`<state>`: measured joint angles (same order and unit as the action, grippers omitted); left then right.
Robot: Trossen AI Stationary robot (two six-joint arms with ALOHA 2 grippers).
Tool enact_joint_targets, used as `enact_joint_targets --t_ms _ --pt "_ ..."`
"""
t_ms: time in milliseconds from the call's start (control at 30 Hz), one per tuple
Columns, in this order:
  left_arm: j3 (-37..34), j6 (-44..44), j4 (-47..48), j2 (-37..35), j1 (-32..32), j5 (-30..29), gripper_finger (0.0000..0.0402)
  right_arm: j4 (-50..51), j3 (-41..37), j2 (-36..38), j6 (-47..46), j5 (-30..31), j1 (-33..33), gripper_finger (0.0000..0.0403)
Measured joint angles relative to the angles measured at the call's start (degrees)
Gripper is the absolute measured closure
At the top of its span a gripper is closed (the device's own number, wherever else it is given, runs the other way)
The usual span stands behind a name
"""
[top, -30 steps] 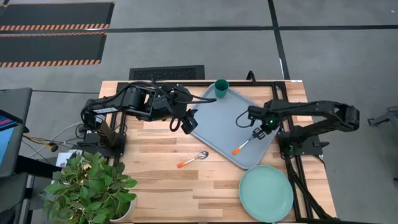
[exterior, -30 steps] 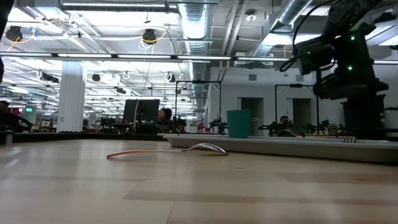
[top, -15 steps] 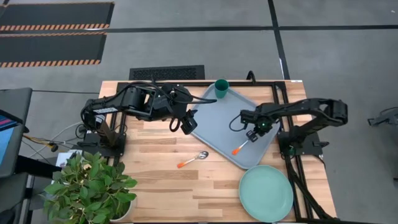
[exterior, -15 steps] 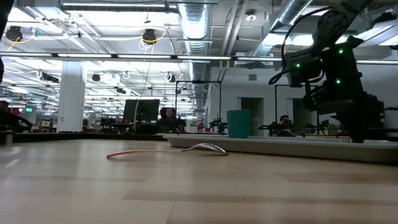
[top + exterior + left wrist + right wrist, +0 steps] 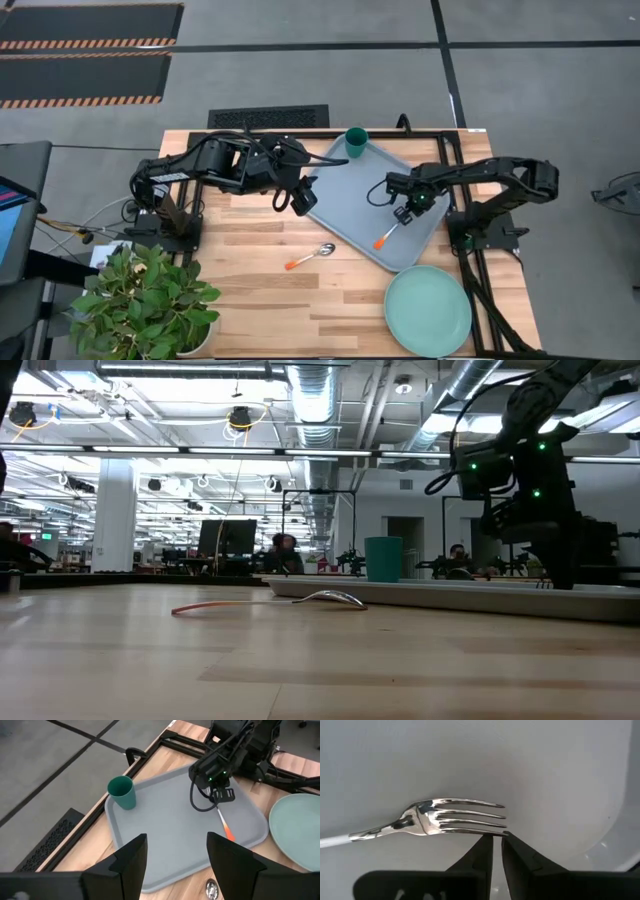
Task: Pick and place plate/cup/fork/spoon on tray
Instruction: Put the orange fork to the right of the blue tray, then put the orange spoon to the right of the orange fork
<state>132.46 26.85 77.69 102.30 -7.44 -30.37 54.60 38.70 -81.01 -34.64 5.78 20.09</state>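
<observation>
Tabletop (image 5: 250, 310): pale wood planks, black frame rails along the far and right edges. I log, nearest first:

Plant (image 5: 150, 300), leafy, at the near left corner.

Plate (image 5: 428, 311), mint green, at the near right corner, off the tray and bare.

Spoon (image 5: 310, 256), orange handle, lying flat on bare wood near the middle, just clear of the tray's near edge. Open wood all around it and across the near middle.

Tray (image 5: 355, 195), blue-grey, set at an angle over the right half, reaching to the far edge. Most of its floor is bare. Contents: fork (image 5: 392, 229) lying flat toward the tray's right side, tines silver, handle orange; cup (image 5: 356, 142), dark green, upright in the tray's far corner.

Right gripper (image 5: 405, 212): low over the tray at the fork's tine end. I read its jaws as nearly closed, a thin gap only, holding nothing; the fork lies just beyond the tips.

Left gripper (image 5: 305, 196): hanging at the tray's left edge, jaws about half open, empty.

Beyond the far edge: grey floor, a vent grate (image 5: 268, 116), striped mats (image 5: 85, 50). Level view shows an open hall with ceiling ducts and people far off.
</observation>
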Motion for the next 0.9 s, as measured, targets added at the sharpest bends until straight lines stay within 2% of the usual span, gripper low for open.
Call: enact_joint_targets --t_ms 300,667,800,900 --pt "0.0 0.9 0.0 0.0 0.0 0.0 0.0207 0.3 0.1 0.1 2.3 -0.2 1.9 0.0340" --pt "0.0 1.9 0.0 0.0 -0.3 0.1 0.0207 6.0 6.9 0.2 4.7 0.3 3.7 0.0340" --pt "0.0 1.9 0.0 0.0 -1.2 0.1 0.0207 9.9 9.3 1.4 4.7 -2.6 0.8 0.0340" --pt "0.0 2.9 0.0 0.0 -2.2 0.2 0.0207 6.9 10.9 4.2 3.8 -7.8 -3.1 0.0340"
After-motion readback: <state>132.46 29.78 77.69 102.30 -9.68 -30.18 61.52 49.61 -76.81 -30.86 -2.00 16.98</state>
